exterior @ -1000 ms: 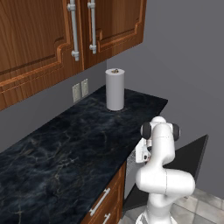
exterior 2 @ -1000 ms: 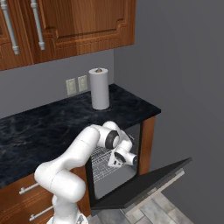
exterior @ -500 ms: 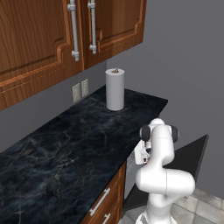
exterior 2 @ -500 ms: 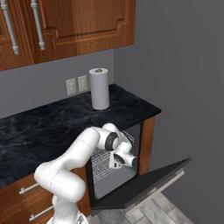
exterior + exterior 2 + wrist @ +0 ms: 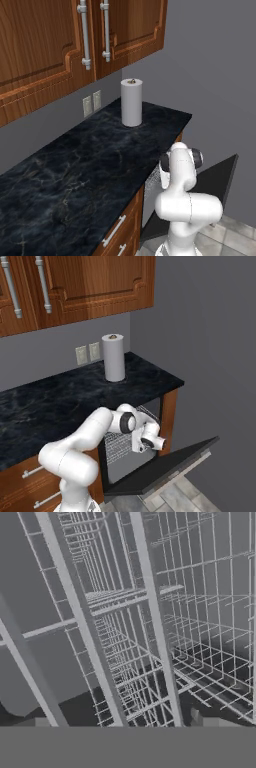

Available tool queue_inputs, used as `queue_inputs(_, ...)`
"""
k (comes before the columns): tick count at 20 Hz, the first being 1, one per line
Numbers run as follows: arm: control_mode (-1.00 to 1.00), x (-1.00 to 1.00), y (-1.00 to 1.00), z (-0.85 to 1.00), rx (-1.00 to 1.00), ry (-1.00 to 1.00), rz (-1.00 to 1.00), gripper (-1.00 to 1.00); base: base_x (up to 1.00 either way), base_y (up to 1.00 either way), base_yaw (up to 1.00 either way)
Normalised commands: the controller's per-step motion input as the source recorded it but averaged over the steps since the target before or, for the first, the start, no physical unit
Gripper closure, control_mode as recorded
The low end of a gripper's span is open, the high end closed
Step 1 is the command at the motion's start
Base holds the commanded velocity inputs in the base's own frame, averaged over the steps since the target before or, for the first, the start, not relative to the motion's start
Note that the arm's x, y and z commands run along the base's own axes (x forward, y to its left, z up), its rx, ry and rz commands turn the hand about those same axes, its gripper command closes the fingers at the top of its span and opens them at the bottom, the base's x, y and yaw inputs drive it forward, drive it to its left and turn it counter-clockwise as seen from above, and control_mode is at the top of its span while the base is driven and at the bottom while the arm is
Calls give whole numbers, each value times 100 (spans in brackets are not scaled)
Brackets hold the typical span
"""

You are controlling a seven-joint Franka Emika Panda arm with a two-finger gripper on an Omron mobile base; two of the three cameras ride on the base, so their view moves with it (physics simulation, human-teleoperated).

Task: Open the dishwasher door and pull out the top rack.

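Observation:
The dishwasher door [image 5: 161, 467] hangs open, nearly level, its dark inner face up and its silver bar handle [image 5: 186, 471] along the outer edge; it also appears as a dark panel, the dishwasher door [image 5: 220, 176]. Silver wire of the top rack [image 5: 148, 411] shows in the cavity's upper part, with more wire grid [image 5: 120, 443] below it. My gripper [image 5: 137, 446] is at the mouth of the cavity. In the hand view the top rack [image 5: 150, 612] is very close, and my gripper [image 5: 115, 723] is open, its fingertips [image 5: 199, 718] wide apart with two thick rack bars between them.
A paper towel roll [image 5: 114, 358] stands on the dark marble counter [image 5: 60, 401]. Wooden wall cabinets [image 5: 60, 40] hang above. Brown drawer fronts [image 5: 30, 486] sit left of the dishwasher, and a wooden side panel [image 5: 169, 411] is to its right. The grey tiled floor [image 5: 175, 496] lies under the door.
My hand has edged slightly outward and down from the cavity. The door stays where it was.

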Motion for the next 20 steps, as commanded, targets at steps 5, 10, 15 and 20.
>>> queue_inputs(5,-100,-37,-73,-56,-39,14,-11,-100,0,0,0)
queue_inputs(10,-100,-36,-48,-54,-49,15,-12,-100,0,0,0)
queue_inputs(15,-100,-24,-9,-25,-61,9,-15,-100,0,0,0)
queue_inputs(20,-100,-43,-10,3,-58,1,-11,-100,0,0,0)
